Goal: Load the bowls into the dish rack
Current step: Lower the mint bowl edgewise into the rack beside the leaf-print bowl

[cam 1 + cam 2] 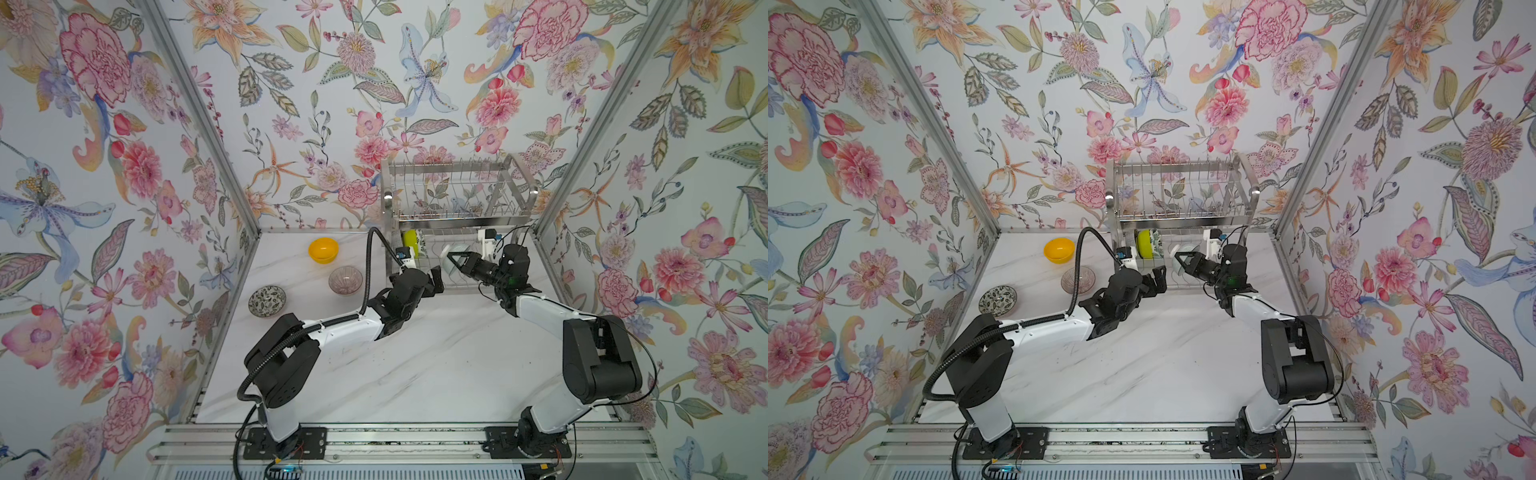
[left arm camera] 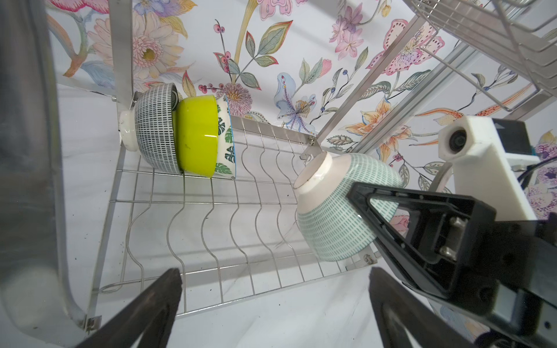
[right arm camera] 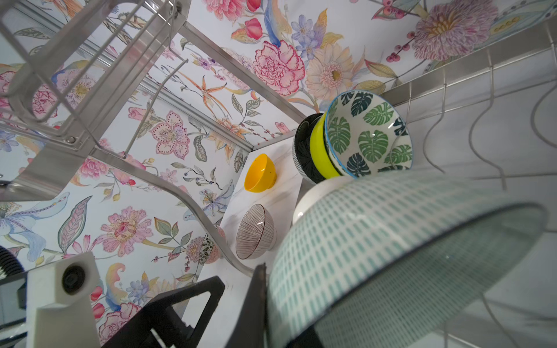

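Right arm (image 1: pixel 540 311) reaches into the dish rack's (image 1: pixel 453 166) lower tier, right tool (image 1: pixel 449 258) pinching the pale green bowl's (image 2: pixel 337 217) rim. Left arm (image 1: pixel 345 328) stretches alongside, left tool (image 1: pixel 435 280) spread, empty. Three bowls racked: dashed (image 2: pixel 153 132), lime (image 2: pixel 196 135), leaf-print (image 3: pixel 367 132); three by the worktop's (image 1: pixel 415 365) far-left corner: orange (image 1: pixel 323 250), ribbed (image 1: pixel 345 280), speckled (image 1: pixel 267 301).

Marble table (image 1: pixel 415 374): dish rack (image 1: pixel 461 219); left of rack, orange-yellow bowl (image 1: pixel 323 249), pinkish ribbed bowl (image 1: pixel 345 280), dark patterned bowl (image 1: pixel 267 301) farthest.

The dish rack (image 1: pixel 457 183) stands in the bench's (image 1: pixel 415 365) far right corner; nested bowls (image 2: pixel 197 135) sit in its lower tier, loose bowls (image 1: pixel 345 279) left of it.
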